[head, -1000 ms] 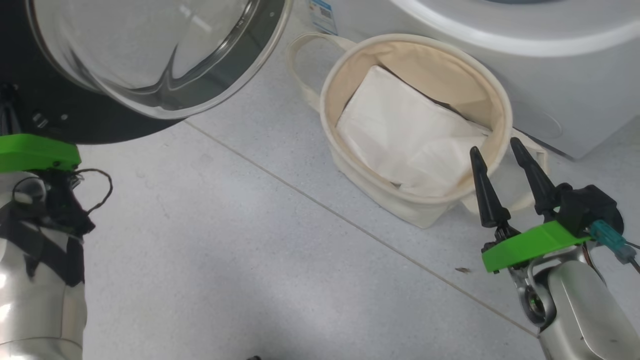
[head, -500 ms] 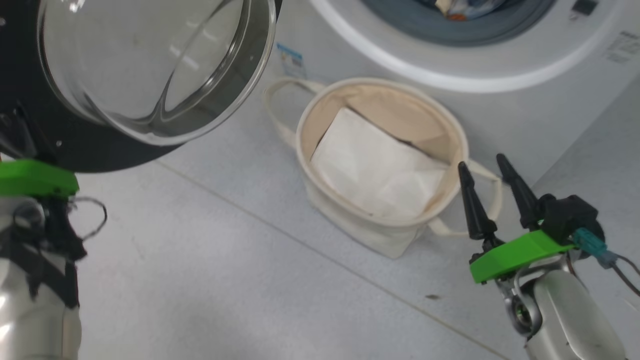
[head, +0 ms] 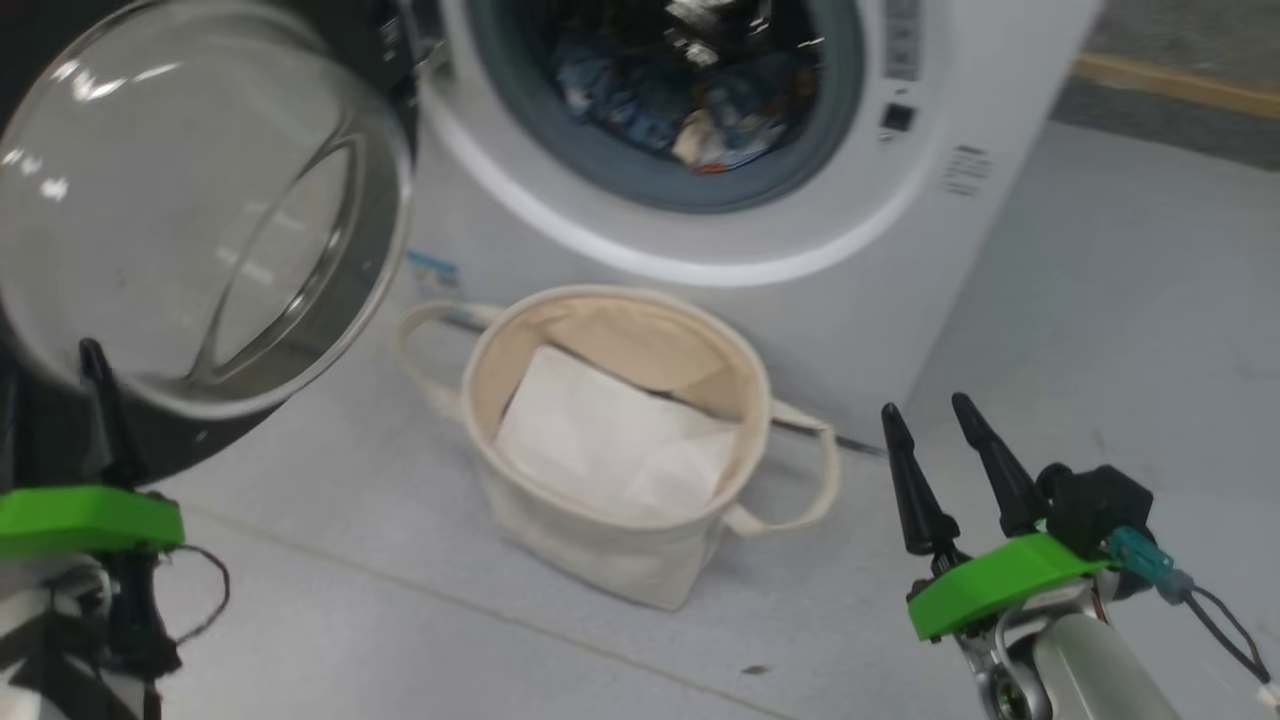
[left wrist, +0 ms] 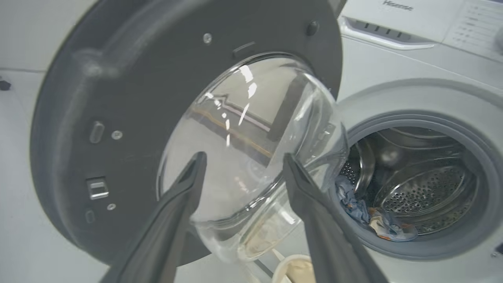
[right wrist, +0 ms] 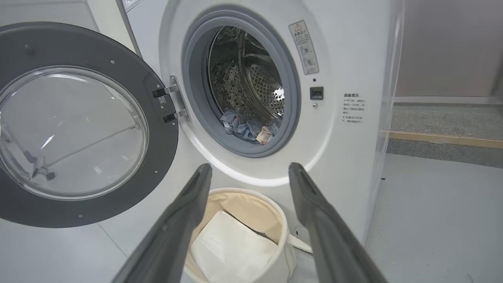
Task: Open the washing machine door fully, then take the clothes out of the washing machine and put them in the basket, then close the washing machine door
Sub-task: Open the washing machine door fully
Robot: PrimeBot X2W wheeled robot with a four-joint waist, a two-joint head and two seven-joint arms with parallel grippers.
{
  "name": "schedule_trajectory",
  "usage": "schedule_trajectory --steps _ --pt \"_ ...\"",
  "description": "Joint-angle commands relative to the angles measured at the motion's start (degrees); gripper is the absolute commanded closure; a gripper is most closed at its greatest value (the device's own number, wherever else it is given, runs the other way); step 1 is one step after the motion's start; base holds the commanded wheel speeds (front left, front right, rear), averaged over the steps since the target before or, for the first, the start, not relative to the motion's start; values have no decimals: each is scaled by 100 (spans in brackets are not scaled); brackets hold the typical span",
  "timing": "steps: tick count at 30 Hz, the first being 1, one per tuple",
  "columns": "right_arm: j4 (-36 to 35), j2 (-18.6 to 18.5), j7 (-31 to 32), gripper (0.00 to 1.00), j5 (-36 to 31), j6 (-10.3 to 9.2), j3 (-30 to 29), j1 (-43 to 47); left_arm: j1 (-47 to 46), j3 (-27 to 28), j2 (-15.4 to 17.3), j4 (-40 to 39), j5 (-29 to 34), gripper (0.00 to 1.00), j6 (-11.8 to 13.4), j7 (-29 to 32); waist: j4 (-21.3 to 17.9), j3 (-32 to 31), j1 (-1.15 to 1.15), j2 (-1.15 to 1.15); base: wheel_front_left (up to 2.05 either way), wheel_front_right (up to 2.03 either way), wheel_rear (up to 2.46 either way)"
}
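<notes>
1. Head view: the washing machine (head: 900, 270) has its round mouth uncovered. The washing machine door (head: 190, 220) is swung out to the left of that mouth, clear dome toward the camera. The clothes (head: 690, 110) lie inside the machine, a blue heap with a cream patch. The basket (head: 590, 560) sits on the floor (head: 400, 640) just in front of the machine, below its mouth, and holds a folded white sheet (head: 610, 440). One dark finger (head: 100, 400) of the left jaws rises before the door's lower rim. The right jaws hang off the machine's front right corner, spread wide and empty.
2. Left wrist view: the left jaws stand wide with nothing between them, pointing at the door (left wrist: 118, 98) and its dome, left of the machine (left wrist: 393, 70). The clothes (left wrist: 365, 216) rest at the low front of the machine's perforated drum (left wrist: 428, 188).
3. Right wrist view: the right jaws are wide and empty, apart from the machine (right wrist: 346, 70). The door (right wrist: 78, 129) hangs on hinges (right wrist: 173, 102) left of the mouth. The clothes (right wrist: 245, 127) lie low in the drum. The basket (right wrist: 283, 236) and sheet (right wrist: 232, 247) sit below the mouth.
</notes>
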Motion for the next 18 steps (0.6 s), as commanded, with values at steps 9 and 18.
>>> schedule_trajectory --steps 9,18 --pt "-221 65 -70 0 81 43 119 26 1222 -940 885 -2050 -226 0 -49 250 -1135 -438 0 0 0 0 0" --pt "-209 64 -71 0 122 43 123 -4 1800 -1066 1186 -2339 -860 0 -48 579 -1690 -429 0 0 0 0 0"
